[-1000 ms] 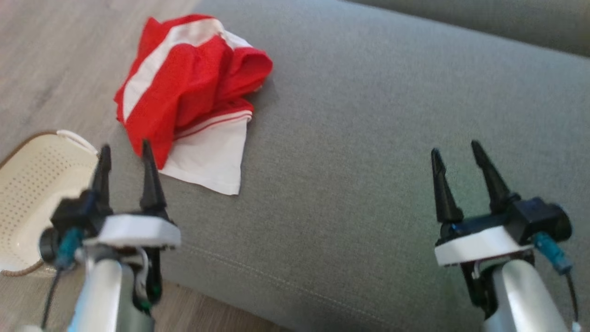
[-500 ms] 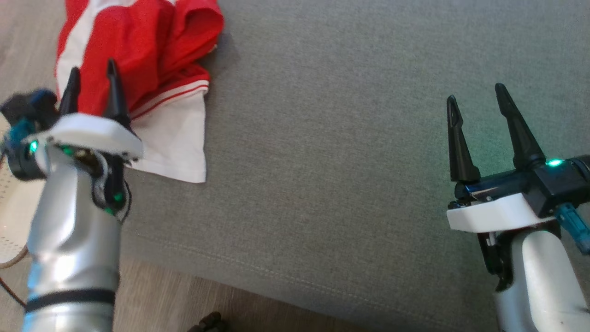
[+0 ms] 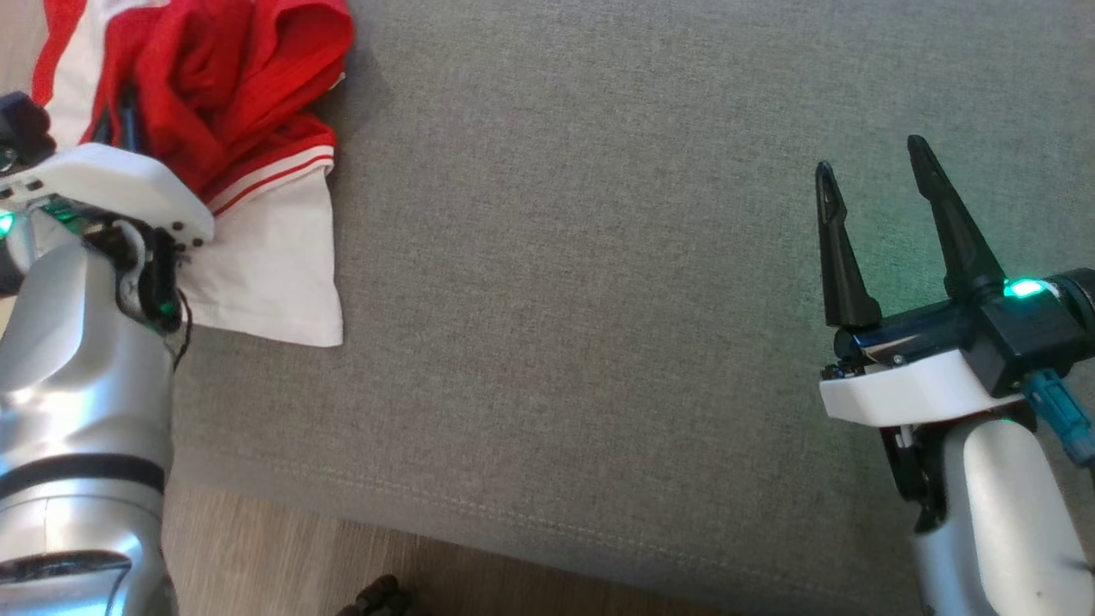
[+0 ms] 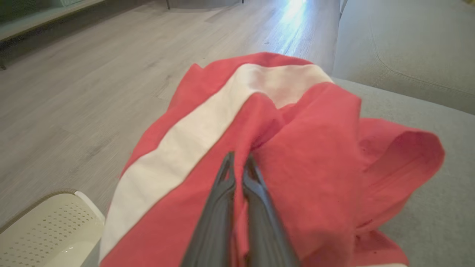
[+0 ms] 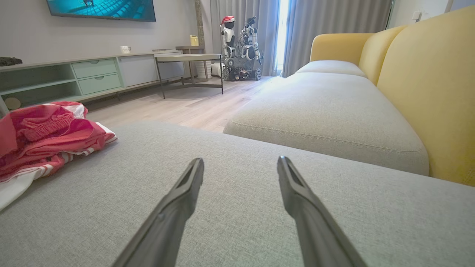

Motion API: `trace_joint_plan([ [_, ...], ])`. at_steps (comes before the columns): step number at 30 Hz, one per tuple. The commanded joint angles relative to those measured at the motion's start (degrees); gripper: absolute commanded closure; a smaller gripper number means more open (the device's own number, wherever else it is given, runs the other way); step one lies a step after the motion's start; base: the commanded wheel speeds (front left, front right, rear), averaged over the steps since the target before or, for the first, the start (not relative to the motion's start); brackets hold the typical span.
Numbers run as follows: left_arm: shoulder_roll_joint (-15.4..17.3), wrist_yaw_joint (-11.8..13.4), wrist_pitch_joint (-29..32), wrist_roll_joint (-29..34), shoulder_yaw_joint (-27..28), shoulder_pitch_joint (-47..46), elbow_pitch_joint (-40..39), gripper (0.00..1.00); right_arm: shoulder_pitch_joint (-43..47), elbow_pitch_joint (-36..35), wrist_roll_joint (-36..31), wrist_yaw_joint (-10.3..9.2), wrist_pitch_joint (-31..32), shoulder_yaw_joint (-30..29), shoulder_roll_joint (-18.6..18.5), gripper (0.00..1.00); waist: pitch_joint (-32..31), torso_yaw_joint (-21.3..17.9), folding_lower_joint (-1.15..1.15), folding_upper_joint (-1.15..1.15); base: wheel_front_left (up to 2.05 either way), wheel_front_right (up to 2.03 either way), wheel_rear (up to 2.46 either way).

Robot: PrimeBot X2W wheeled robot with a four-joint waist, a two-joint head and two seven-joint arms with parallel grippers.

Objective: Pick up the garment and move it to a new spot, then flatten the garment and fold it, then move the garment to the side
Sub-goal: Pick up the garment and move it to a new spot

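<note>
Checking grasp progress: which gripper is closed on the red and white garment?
The left gripper: its jaws are pinched together on a red fold of the garment. The right gripper hangs open above the bare grey cushion.

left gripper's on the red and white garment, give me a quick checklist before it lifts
1. Grip: ok. The left gripper is pinched nearly shut on the garment, with red cloth between its fingers.
2. Layers caught: cannot tell, the folds hide how deep the pinch goes.
3. Other arm out of the way: ok. The right gripper is open above the grey cushion, apart from the garment.
4. Room to set it down: ok, bare cushion lies between the garment and the right gripper.
5. Garment free of the cream basket: cannot tell, the cloth's edge hides any gap.
</note>
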Motion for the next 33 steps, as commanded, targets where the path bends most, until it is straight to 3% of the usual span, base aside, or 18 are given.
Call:
trace_joint_plan([
  [1, 3.6, 0.6, -1.3, 0.2, 1.5, -2.1, -1.0, 1.00, -0.9, -1.9, -0.1, -0.04, -0.1, 1.5, -0.1, 0.00, -0.1, -0.1, 0.00, 0.00, 0.00, 0.00, 0.00],
  [8, 4.2, 1.7, -5.3, 1.0, 2.0, -3.2, -4.0, 1.00, -0.6, -0.1, 0.7, -0.04, -1.5, 1.0, -0.1, 0.00, -2.7, -0.4, 0.00, 0.00, 0.00, 0.00, 0.00],
  [18, 3.4, 2.1, -5.4, 4.4, 2.3, -0.3, -22.8, 1.00, -0.2, 3.9, 4.4, -0.04, -4.8, 1.5, -0.1, 0.00, -9.2, -2.8, 0.00, 0.00, 0.00, 0.00, 0.00],
  [25, 3.3, 1.0, -4.7, 8.2, -2.6, 1.1, -30.1, 1.00, 0.1, 6.4, 7.2, -0.04, -7.1, 1.5, -0.1, 0.00, -12.8, -7.0, 0.00, 0.00, 0.00, 0.00, 0.00],
  [33, 4.4, 0.4, 0.9, 14.0, -9.7, 5.3, -36.1, 1.00, 0.1, 7.5, 9.8, -0.04, -8.8, 1.6, -0.1, 0.00, -14.8, -14.6, 0.00, 0.00, 0.00, 0.00, 0.00],
])
